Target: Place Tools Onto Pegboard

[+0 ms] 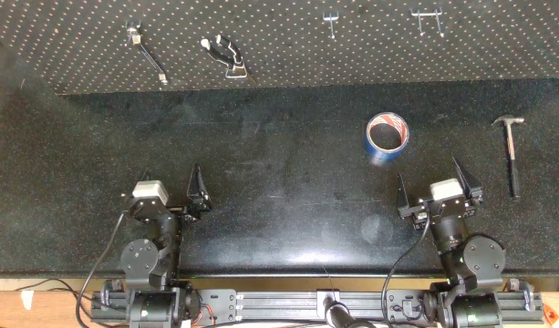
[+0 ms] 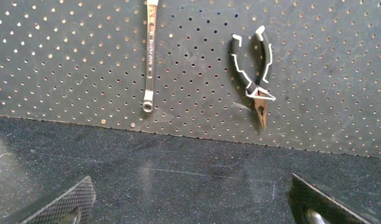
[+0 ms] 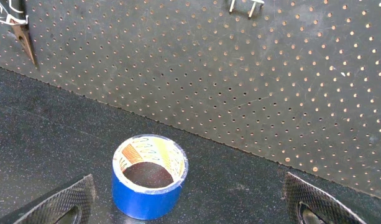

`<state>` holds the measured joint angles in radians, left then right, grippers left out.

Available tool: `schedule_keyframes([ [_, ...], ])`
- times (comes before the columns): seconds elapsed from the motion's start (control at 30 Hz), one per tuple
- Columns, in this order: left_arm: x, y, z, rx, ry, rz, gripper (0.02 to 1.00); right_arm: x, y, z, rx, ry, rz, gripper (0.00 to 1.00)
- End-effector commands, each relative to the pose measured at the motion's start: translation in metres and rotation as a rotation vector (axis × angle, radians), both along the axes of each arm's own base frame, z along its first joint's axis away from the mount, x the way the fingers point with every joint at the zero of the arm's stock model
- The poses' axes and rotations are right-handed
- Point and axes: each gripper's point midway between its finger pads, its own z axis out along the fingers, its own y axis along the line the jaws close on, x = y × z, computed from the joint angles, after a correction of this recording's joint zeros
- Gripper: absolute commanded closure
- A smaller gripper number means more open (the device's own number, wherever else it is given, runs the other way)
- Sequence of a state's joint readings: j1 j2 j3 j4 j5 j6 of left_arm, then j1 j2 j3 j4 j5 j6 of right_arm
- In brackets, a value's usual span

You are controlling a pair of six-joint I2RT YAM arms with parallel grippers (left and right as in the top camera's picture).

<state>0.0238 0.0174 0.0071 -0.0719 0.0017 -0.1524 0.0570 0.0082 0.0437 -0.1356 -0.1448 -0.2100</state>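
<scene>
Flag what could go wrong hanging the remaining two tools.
Tape roll lies flat, hole up; it likely needs tipping to thread onto a hook and could slip. Hammer lies flat with a thin handle; probably head-heavy, it may pivot in the grip when lifted.

Blue tape roll [image 3: 146,177] flat on the black worktop [image 3: 53,124] before the pegboard [image 3: 240,93], ahead of wide-spread fingers [image 3: 63,202]

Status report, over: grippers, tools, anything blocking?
Left gripper, right gripper: fingers open, empty. Wrench, pliers hung on pegboard; tape roll, hammer on table. Hooks free, nothing blocking.
</scene>
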Motion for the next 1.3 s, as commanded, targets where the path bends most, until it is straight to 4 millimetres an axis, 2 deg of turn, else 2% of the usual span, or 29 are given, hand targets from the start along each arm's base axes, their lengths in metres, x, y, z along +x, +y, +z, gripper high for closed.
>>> schedule_keyframes([
  [0.03, -0.001, -0.002, 0.0, 0.036, -0.003, -0.016, 0.023, 0.0, -0.002, -0.002, 0.017, 0.006, -0.009, 0.025],
  [0.6, -0.001, -0.002, 0.0, 0.036, -0.003, -0.016, 0.023, 0.001, -0.005, -0.002, 0.02, 0.007, -0.028, 0.025],
  [0.7, -0.001, -0.002, 0.0, 0.036, -0.003, -0.016, 0.023, 0.002, -0.009, 0.002, 0.201, 0.024, -0.069, 0.025],
  [0.77, -0.001, -0.002, 0.0, 0.036, -0.003, -0.016, 0.023, 0.002, -0.009, 0.012, 0.316, 0.027, -0.076, 0.025],
  [0.87, -0.001, -0.002, 0.0, 0.036, -0.003, -0.016, 0.023, 0.007, 0.0, 0.023, 0.383, 0.043, -0.043, 0.025],
  [0.97, -0.001, -0.002, 0.0, 0.036, -0.003, -0.016, 0.023, 0.023, 0.011, 0.032, 0.479, 0.12, -0.024, 0.025],
  [1.07, -0.001, -0.002, 0.0, 0.036, -0.003, -0.016, 0.023, 0.044, 0.036, 0.037, 0.499, 0.273, 0.052, 0.025],
  [1.2, -0.001, -0.002, 0.0, 0.036, -0.003, -0.016, 0.023, 0.072, 0.064, 0.03, 0.475, 0.472, 0.091, 0.025],
  [1.3, -0.001, -0.002, 0.0, 0.036, -0.003, -0.016, 0.023, 0.089, 0.081, 0.013, 0.439, 0.681, 0.076, 0.025],
])
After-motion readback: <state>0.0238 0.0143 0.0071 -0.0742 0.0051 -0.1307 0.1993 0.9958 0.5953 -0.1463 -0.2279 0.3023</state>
